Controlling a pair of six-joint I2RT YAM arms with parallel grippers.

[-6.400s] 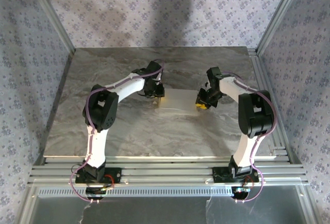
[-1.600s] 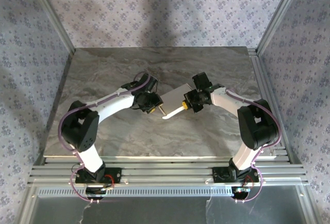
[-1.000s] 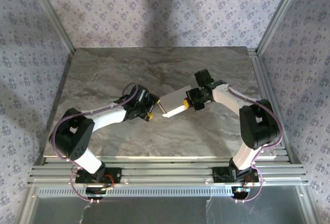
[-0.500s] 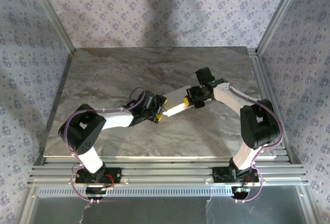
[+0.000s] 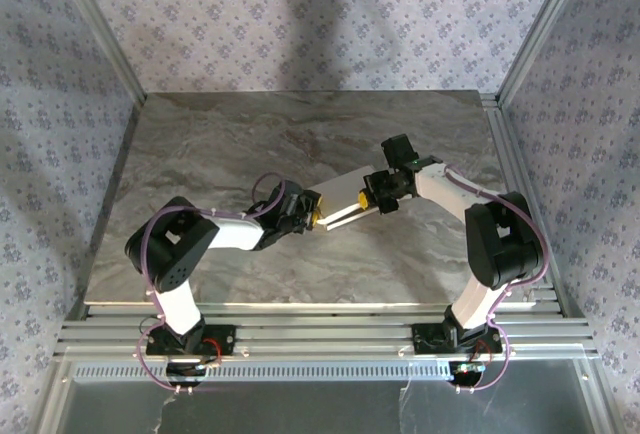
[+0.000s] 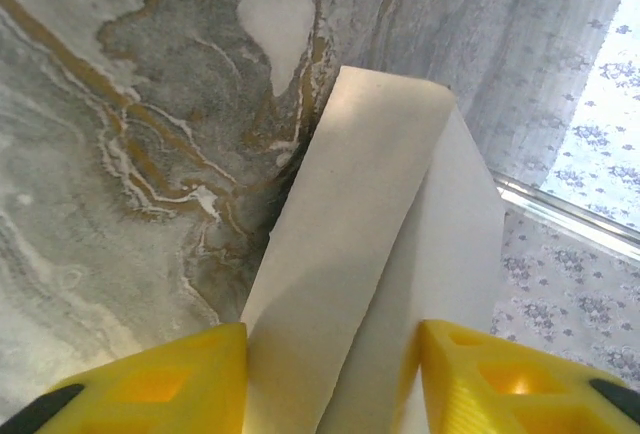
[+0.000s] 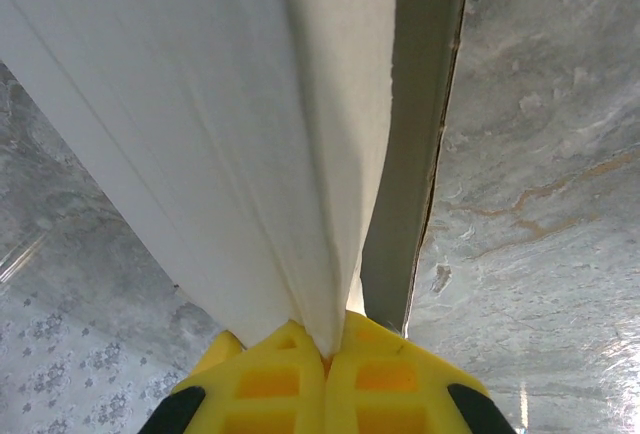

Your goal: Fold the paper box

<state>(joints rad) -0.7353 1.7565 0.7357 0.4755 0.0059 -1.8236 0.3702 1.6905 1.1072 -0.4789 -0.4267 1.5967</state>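
Note:
The paper box [image 5: 340, 200] is a pale, flat, part-folded cardboard piece held slantwise above the middle of the marble table [image 5: 200, 144]. My right gripper [image 5: 380, 196] is shut on its right end; in the right wrist view the yellow fingertips [image 7: 300, 369] pinch a folded edge of the box [image 7: 220, 104], with a loose flap [image 7: 415, 154] beside it. My left gripper [image 5: 313, 216] is at the box's lower left end. In the left wrist view the box [image 6: 370, 244] fills the gap of the left gripper [image 6: 332, 374], and both yellow pads touch it.
Aluminium frame rails [image 5: 320, 329] run along the near edge of the table, with upright posts [image 5: 100, 34] at the back corners. Patterned curtain walls [image 5: 320, 14] close in the sides and back. Bare marble lies around the box on all sides.
My left arm swung low and forward to the box's lower left end, and its jaws widened around the cardboard. The right gripper shut on the box and moved up and inward.

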